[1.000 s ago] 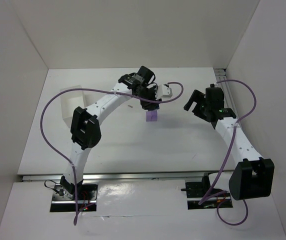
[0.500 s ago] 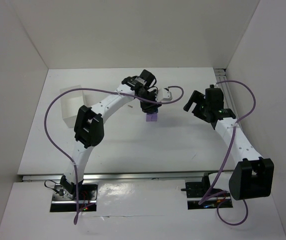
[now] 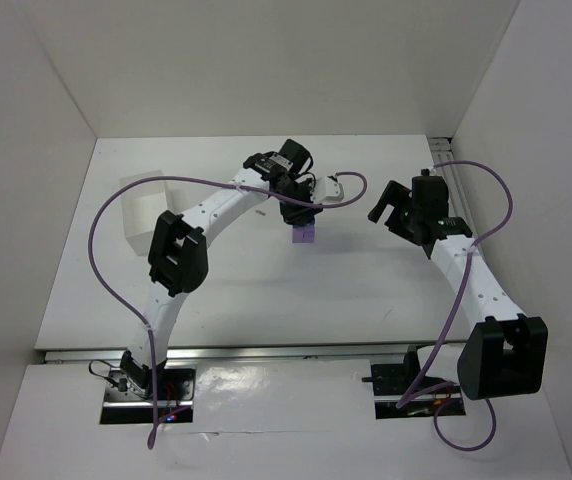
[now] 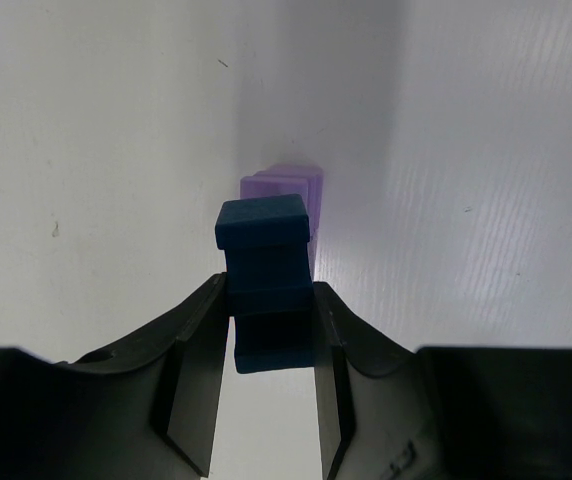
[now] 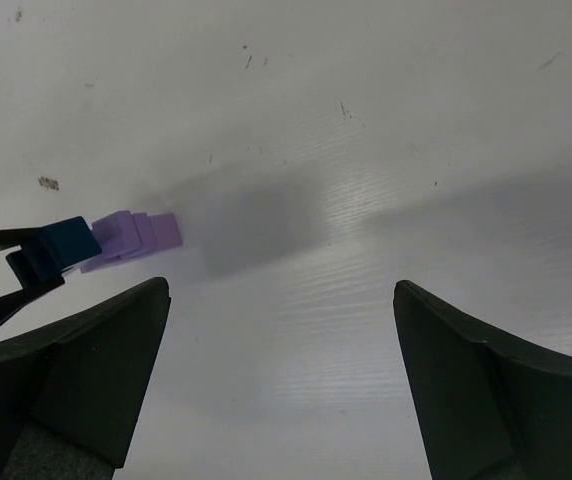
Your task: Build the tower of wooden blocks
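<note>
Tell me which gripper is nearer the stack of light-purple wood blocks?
Left. The left gripper, holding a dark blue block, sits right at the stack; right gripper is open, well aside.

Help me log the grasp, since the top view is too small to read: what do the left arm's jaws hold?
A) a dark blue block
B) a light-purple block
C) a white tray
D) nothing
A: in the left wrist view the dark blue block sits pinched between the left arm's jaws, with the light-purple blocks beyond it.
</note>
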`<state>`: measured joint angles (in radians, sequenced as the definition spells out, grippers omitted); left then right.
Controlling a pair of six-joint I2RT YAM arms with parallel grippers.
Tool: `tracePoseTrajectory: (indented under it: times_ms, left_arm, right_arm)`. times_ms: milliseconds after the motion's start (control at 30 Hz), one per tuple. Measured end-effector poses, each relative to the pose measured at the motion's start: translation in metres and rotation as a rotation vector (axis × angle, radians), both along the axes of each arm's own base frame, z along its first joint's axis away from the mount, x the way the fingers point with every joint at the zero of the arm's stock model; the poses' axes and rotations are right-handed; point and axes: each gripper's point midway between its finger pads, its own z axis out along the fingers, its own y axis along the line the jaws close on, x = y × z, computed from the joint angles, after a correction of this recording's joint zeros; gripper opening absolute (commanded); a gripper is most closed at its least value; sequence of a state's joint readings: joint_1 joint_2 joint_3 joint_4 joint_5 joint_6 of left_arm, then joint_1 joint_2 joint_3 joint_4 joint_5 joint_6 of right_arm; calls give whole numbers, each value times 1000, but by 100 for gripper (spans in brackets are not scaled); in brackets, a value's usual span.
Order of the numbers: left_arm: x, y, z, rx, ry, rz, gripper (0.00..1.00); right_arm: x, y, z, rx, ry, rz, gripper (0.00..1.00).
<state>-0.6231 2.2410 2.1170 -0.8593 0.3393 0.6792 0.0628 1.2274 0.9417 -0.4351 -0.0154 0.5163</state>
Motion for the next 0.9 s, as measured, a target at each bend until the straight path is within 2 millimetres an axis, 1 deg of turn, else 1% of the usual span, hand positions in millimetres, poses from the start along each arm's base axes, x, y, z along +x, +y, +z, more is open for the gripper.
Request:
tracePoseTrajectory:
  times_ms: [100,900]
  left_arm:
    - [1,0,0,0,-4,1,28]
    - [4,-3,-1,14,-30,5,28]
  right_arm:
    - [0,0,0,0,0,0,100]
    - [0,0,0,0,0,0,100]
